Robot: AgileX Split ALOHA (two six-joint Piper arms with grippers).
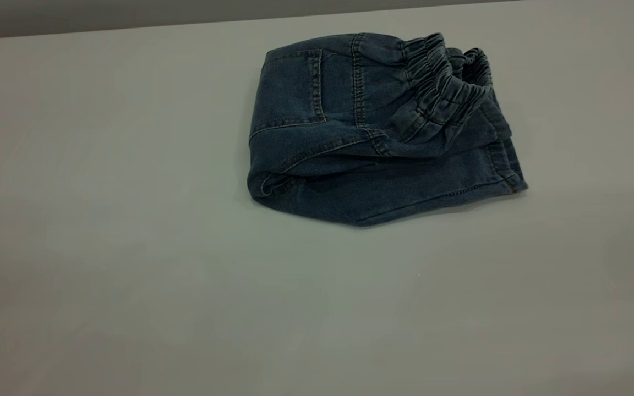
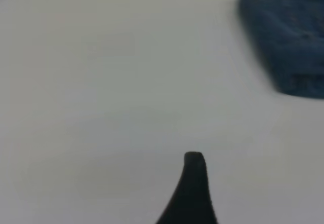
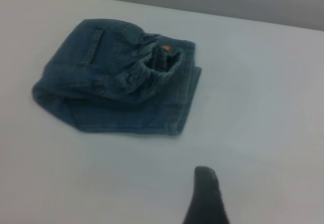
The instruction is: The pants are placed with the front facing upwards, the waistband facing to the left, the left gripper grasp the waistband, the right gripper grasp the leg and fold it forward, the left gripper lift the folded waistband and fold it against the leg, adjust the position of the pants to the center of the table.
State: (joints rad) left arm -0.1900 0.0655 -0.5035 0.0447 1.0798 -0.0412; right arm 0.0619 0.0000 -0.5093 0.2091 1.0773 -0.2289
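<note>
Bare table fills the near part of the exterior view, no arm in that shot. Pants sit folded into a compact bundle toward the far edge, a bit right of centre. Waistband is on top at the right end of the bundle, ruffled and bunched, lying over the leg layer underneath. Patch pocket faces up on the left half. Bottom leg layer sticks out along the near side, hem at the right. Fold edge is on the left end.

Left gripper: only one black fingertip shows in the left wrist view, above bare table, well clear of the pants. Nothing in it; can't tell how wide it's set.

Right gripper: same story in the right wrist view, one dark fingertip visible, apart from the pants, not touching the denim. Opening can't be judged. Waistband reads there as an open ruffled loop on top.
</note>
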